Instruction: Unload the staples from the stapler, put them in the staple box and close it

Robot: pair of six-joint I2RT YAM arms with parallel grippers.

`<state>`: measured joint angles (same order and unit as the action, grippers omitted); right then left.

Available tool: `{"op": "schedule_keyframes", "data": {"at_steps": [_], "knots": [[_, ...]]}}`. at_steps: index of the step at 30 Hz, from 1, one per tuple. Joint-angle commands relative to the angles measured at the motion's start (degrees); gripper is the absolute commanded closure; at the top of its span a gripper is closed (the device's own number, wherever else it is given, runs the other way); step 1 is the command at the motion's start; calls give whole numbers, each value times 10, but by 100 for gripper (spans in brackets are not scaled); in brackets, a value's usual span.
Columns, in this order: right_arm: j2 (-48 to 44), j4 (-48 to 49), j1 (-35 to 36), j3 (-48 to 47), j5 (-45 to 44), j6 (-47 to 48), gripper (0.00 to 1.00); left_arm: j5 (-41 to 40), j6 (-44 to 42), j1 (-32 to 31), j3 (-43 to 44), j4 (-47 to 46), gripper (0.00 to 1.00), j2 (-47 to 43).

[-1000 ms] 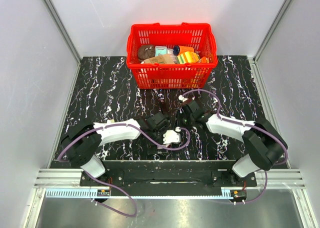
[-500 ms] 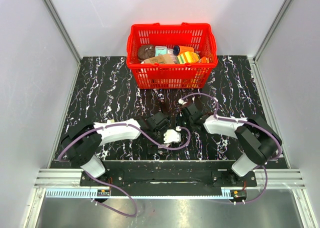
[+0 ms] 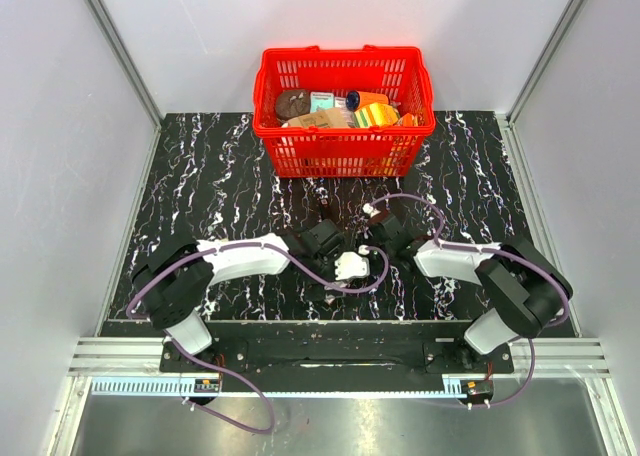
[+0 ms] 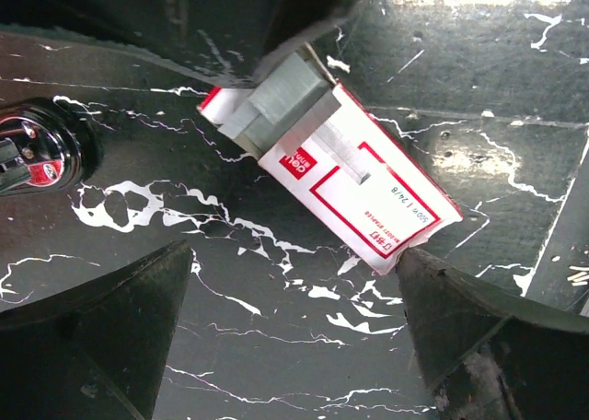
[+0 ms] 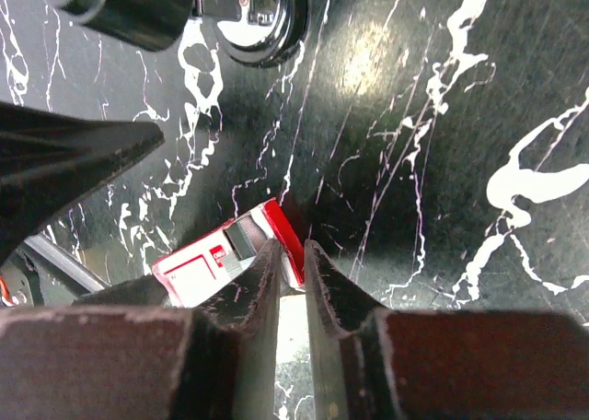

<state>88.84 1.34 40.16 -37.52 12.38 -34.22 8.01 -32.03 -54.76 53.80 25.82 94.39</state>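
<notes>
The glossy black stapler (image 3: 325,215) is seen only partly, at the frame edge, left end effector (image 4: 293,248) spread wide over a cardboard box (image 4: 368,199), right end effector (image 5: 290,245) nearly closed, grip unclear.

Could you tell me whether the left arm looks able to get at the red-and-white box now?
Probably yes: the left tool, open, straddles the box, though the right tool crowds its open end.

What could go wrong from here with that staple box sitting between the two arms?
The red-and-white cardboard staple box lies open-ended, grey staple strips poking out; a nudge from the wide-spread left fingers could likely spill them. The right fingers, nearly closed, sit at the same box's red end, so both arms crowding it might collide or shove it.
</notes>
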Motion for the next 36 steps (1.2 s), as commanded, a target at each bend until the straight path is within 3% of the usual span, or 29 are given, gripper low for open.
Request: {"op": "schedule_keyframes", "data": {"at_steps": [1,13,18,22,30,36], "knots": [[-23,1,1,22,15,-9,78,-66,-1,7,-1,-32,3,39],[-41,-2,42,31,0,-37,78,-75,13,33,35,-40,3,67],[-37,5,57,26,-7,-53,73,-47,30,40,66,-34,3,78],[-46,-11,62,12,-30,-57,62,11,44,54,81,-18,1,74],[-101,-105,60,-10,-111,-39,27,90,48,124,92,41,1,10],[-143,-144,41,-29,-134,-24,12,118,42,149,96,84,1,-53]]}}
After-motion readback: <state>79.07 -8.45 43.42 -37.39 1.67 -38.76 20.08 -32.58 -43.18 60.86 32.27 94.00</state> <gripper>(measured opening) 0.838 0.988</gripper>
